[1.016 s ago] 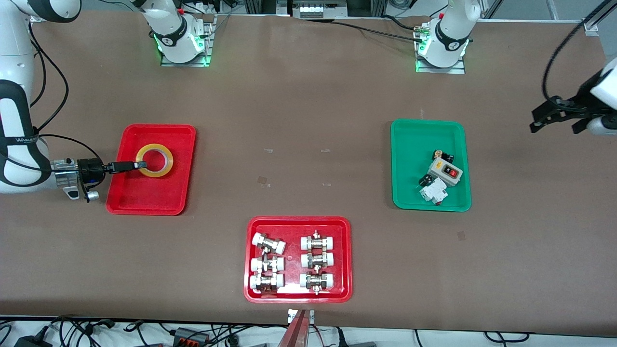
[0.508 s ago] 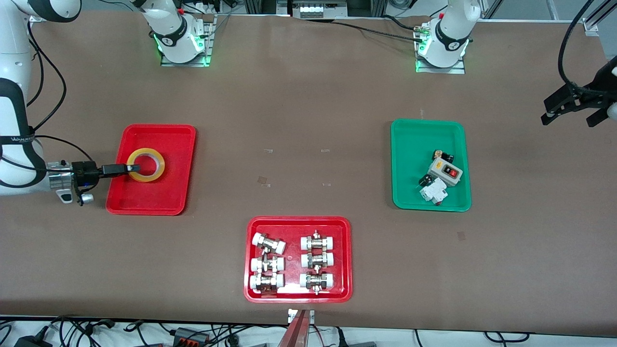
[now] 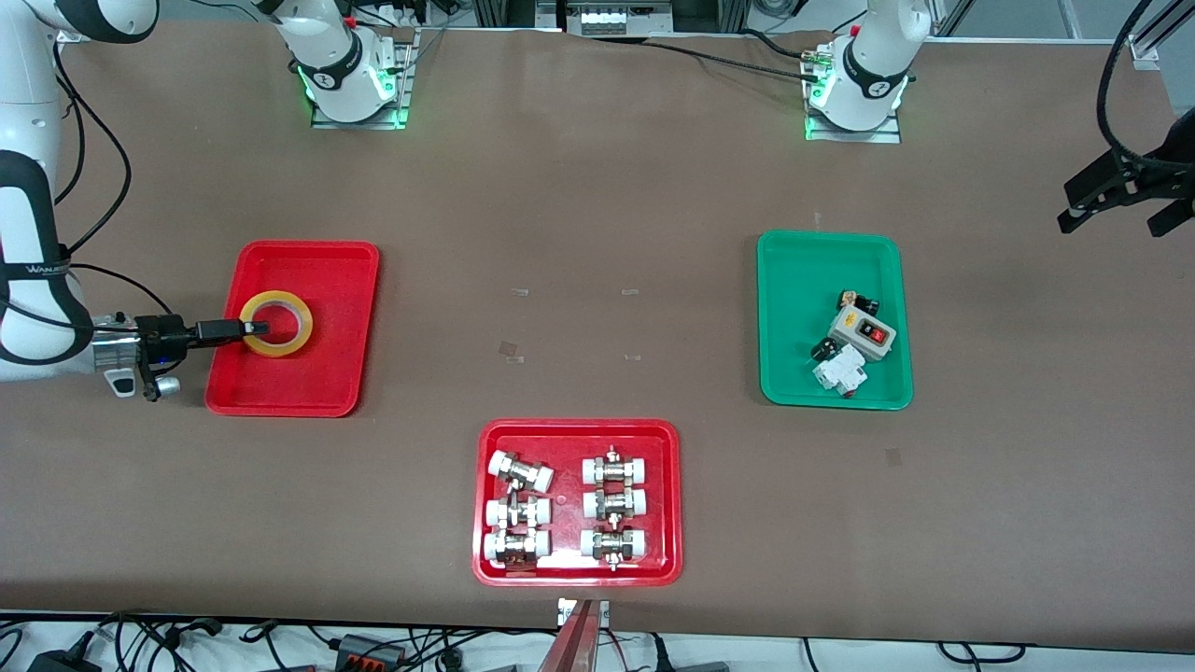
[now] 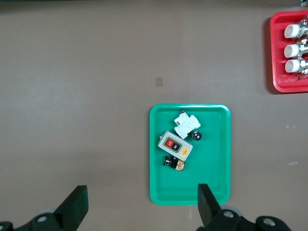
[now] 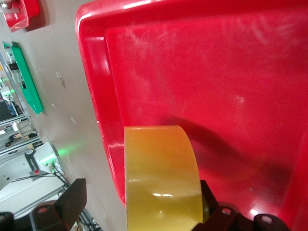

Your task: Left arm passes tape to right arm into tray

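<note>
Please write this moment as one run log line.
right gripper: open, around wall of yellow packing tape roll | tape: over plain red plastic tray | left gripper: open, waiting

The tape [image 3: 274, 323] is a wide roll of translucent yellow packing tape with a pale inner core. It is tilted between the right gripper's fingers over the plain red tray [image 3: 322, 373], its hole facing up, near the rim at the right arm's end of the table. The tray is rectangular with rounded corners and a low rim. It rests on the brown table, toward the right arm's end.
</note>
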Available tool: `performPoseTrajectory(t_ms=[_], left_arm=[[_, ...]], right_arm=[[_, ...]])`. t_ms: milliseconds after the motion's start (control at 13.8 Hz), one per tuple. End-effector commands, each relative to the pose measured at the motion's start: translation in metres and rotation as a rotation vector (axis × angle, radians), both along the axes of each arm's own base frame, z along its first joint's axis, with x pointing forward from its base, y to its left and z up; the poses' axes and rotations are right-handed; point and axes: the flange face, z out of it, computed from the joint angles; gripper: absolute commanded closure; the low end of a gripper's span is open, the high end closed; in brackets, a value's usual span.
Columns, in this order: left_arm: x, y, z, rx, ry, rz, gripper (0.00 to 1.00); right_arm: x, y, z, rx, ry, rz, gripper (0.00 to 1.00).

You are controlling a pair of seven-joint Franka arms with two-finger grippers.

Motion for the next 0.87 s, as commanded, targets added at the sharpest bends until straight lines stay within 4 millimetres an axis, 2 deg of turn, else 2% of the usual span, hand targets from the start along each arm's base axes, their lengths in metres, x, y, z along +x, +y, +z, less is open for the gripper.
performPoseTrajectory(t_ms=[0, 218, 435, 798], left_arm=[[0.0, 0.002, 0.007, 0.019, 0.027, 0.0, 0.0], [0.001, 0.007, 0.016, 0.018, 0.009, 0.007, 0.0], [0.012, 0.004, 0.004, 0.019, 0.028, 0.003, 0.0], [0.012, 0.008, 0.004, 0.017, 0.027, -0.002, 0.0]], right_arm=[[-0.005, 0.011, 0.004, 0.121, 0.009, -0.021, 0.0], [0.002, 0.015, 0.011, 0.105, -0.021, -0.003, 0.0], [0.002, 0.004, 0.008, 0.03, -0.037, 0.013, 0.0], [0.009, -0.002, 0.006, -0.048, -0.099, 0.053, 0.0]])
